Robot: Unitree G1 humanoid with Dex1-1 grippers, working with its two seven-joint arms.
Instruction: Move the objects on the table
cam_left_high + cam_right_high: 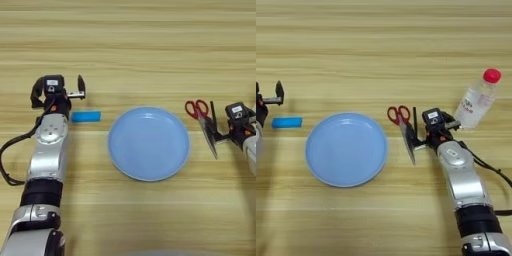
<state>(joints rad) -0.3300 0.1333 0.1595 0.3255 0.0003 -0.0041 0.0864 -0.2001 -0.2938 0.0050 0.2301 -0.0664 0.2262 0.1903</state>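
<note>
Left end effector [59,92] hovers open beyond and to the left of the blue block [85,117]; right end effector [417,131], state unclear, touches the scissors [402,125].

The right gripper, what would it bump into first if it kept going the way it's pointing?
Probably the scissors. The right gripper points forward and only slightly left, and the scissors' blades lie right beside its fingers, apparently almost touching. Past them lies the blue plate. Height above the table is hard to judge.

Plate [149,143] sits mid-counter [130,45].
Block [85,117] lies to its left, scissors [402,125] to its right, bottle [477,99] farther right by my right tool [417,131].
</note>
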